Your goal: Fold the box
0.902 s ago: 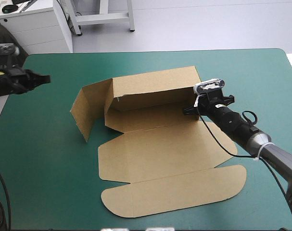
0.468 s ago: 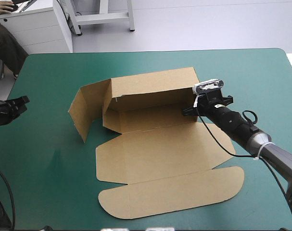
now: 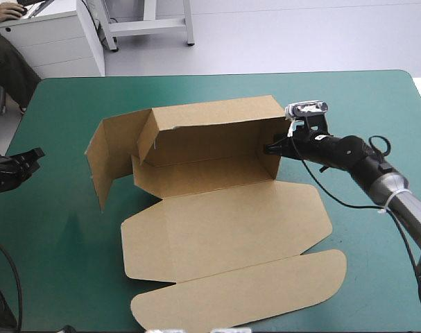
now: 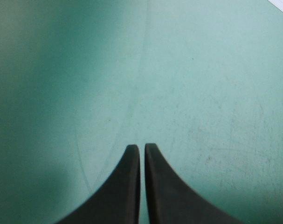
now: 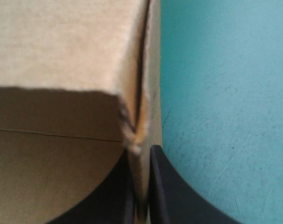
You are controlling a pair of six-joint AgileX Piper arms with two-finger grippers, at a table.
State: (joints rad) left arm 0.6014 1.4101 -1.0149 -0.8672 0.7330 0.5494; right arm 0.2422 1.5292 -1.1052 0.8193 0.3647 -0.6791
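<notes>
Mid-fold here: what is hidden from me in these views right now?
High view: how deep the right gripper sits on the box, hidden by the side wall it clamps.
High view: the left gripper arm, cut off at the picture's edge.
Left wrist view: no box, only cover.
Right wrist view: the box's corner fold, too close to read.

One brown box [image 3: 224, 229] – a single cut sheet – sits on one worktop [image 3: 376, 97] with a teal-green cover. Board stands up on three of the box's sides: far, left and right. Two broad panels lie flat on its near side. There are two end effectors, each with two black fingers. The left end effector [image 3: 35, 154] is at the worktop's left edge, and the right end effector [image 3: 269, 148] is at the box's right wall.
</notes>
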